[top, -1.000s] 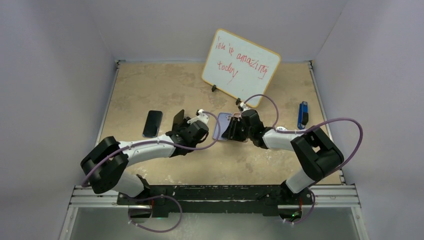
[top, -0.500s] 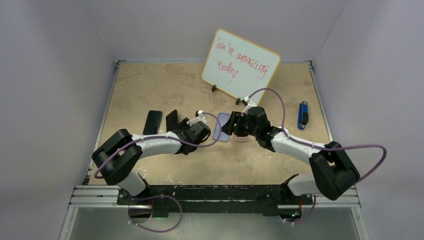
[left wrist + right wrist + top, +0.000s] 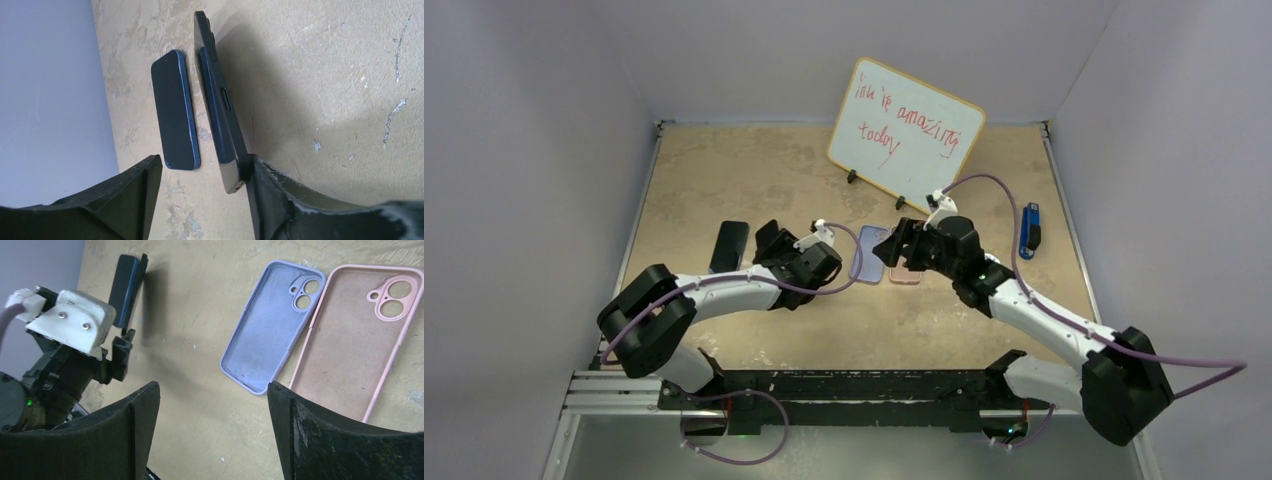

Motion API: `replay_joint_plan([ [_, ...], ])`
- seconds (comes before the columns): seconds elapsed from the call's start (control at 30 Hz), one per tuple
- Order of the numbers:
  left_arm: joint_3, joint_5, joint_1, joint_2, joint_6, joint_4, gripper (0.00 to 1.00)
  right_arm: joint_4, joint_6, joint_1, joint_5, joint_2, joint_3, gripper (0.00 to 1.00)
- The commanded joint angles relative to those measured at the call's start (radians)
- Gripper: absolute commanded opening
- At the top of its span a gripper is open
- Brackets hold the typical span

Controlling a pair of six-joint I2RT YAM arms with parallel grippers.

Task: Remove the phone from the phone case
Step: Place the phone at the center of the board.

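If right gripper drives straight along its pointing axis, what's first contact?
Probably bare table beside the near end of the purple case. The right gripper is open and empty, with nothing before the surface. Depth is unclear; the finger nearer it might clip the case.

A: What moved?
B: The right gripper (image 3: 211, 387) drew off the lilac case (image 3: 272, 325), baring the pink case (image 3: 350, 340) beside it (both flat).
A: And left?
B: The left gripper (image 3: 202, 160) shifted the upright phone (image 3: 220, 110) toward the flat phone (image 3: 175, 110).

The beige mottled tabletop (image 3: 724, 170) carries a dark blue flat phone (image 3: 729, 247) at 9 o'clock. Near the centre lies a lilac silicone phone case (image 3: 272, 325), inside up, just beside a pink silicone phone case (image 3: 350, 345). A small blue stick-shaped device (image 3: 1029, 230) lies at 3 o'clock, and a propped whiteboard (image 3: 906, 133) stands at 12.
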Motion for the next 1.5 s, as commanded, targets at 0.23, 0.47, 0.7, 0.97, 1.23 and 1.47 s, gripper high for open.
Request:
replay_joint_plan([
  [0.23,-0.018,-0.033,0.005,-0.056,-0.044,0.016,0.82,-0.121,-0.02,-0.002,0.105,-0.213,-0.03,0.88],
  [0.47,-0.01,0.103,0.005,-0.069,-0.034,0.019,0.91,-0.174,-0.02,-0.002,0.143,-0.278,-0.049,0.88],
  [0.7,0.015,0.148,0.038,-0.092,-0.089,-0.027,0.95,-0.181,-0.049,-0.001,0.155,-0.299,-0.051,0.88],
  [0.97,0.046,0.358,0.093,-0.165,-0.174,0.043,0.94,-0.179,-0.074,-0.002,0.148,-0.303,-0.05,0.88],
  [1.23,-0.052,0.749,0.209,-0.207,-0.335,0.257,0.9,-0.162,-0.115,-0.001,0.14,-0.306,-0.068,0.88],
  [1.47,-0.072,0.918,0.215,-0.102,-0.437,0.41,0.87,-0.111,-0.143,-0.002,0.109,-0.283,-0.079,0.96],
])
